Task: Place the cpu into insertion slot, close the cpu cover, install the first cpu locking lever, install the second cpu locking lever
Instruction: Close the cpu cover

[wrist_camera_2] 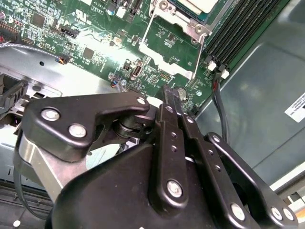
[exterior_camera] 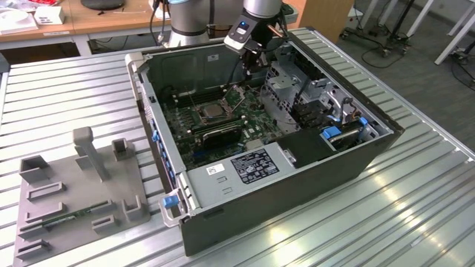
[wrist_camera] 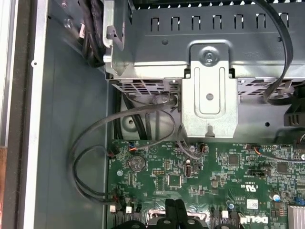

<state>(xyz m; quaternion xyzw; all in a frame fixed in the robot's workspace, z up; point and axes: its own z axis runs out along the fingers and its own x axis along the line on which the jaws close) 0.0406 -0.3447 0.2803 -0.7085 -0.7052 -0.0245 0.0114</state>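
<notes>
We see the cpu (exterior_camera: 213,112) lying in the insertion slot (exterior_camera: 200,118) on the green board (exterior_camera: 260,118) inside the open computer case (exterior_camera: 297,183) on the slatted metal table (exterior_camera: 415,222), the cpu cover (exterior_camera: 235,97) tilted up beside it. The gripper (exterior_camera: 251,65) hangs above the board, apart from the slot, its fingers (wrist_camera: 170,212) pressed together, holding nothing
</notes>
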